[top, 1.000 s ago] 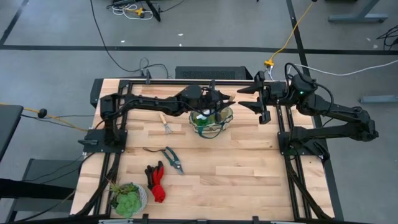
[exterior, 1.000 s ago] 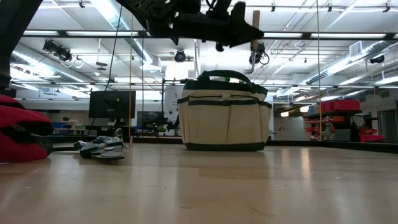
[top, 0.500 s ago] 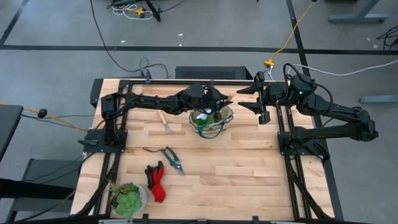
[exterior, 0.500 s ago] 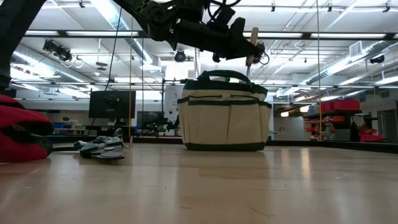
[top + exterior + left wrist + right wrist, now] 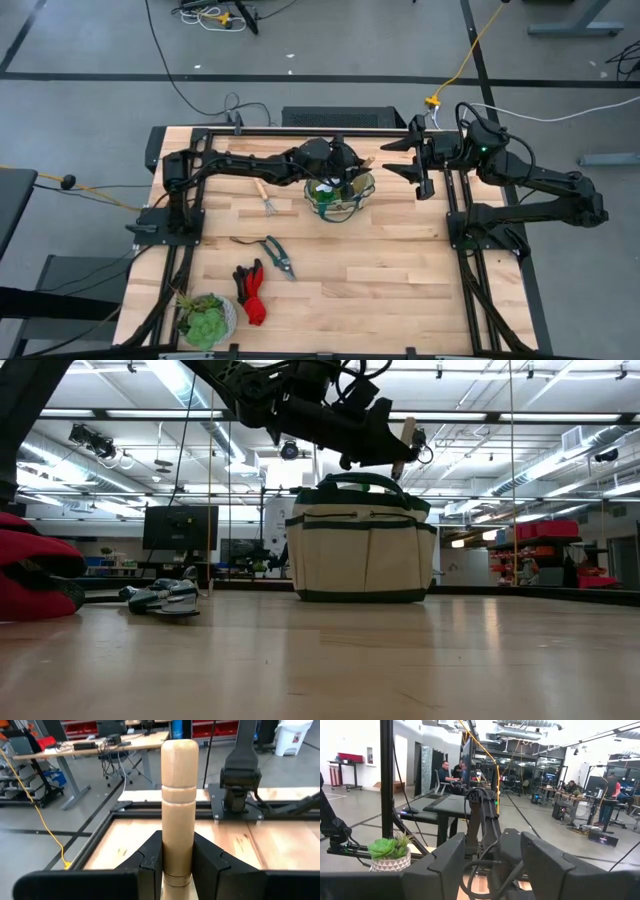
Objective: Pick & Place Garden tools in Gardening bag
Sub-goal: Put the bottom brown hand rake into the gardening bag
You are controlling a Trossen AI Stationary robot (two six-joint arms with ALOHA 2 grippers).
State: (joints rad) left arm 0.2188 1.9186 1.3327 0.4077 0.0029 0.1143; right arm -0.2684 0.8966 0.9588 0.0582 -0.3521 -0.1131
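Pinched between the jaws of the left gripper (image 5: 177, 865) is a fork's wooden handle (image 5: 179, 795), held over the bag (image 5: 361, 540) so it can be lowered inside. Only the left wrist view shows this grip closely. Beyond, a second fork (image 5: 266, 198), shears (image 5: 275, 254) and gloves (image 5: 250, 291) are seen from above. Farther off, the right gripper (image 5: 420, 161) is parked, jaws spread.

A grey concrete floor (image 5: 90, 40) surrounds the wooden table (image 5: 370, 270), crossed by dark seams; a black cable (image 5: 175, 75) and a yellow cable (image 5: 465, 60) trail over it; long ceiling lights (image 5: 190, 385) and exposed ducts run overhead in a wide workshop; a dark monitor (image 5: 180, 527) stands beyond the table edge; red storage bins (image 5: 535, 530) sit on shelving; people (image 5: 451, 772) sit at desks (image 5: 440, 805) farther off, near tall windows
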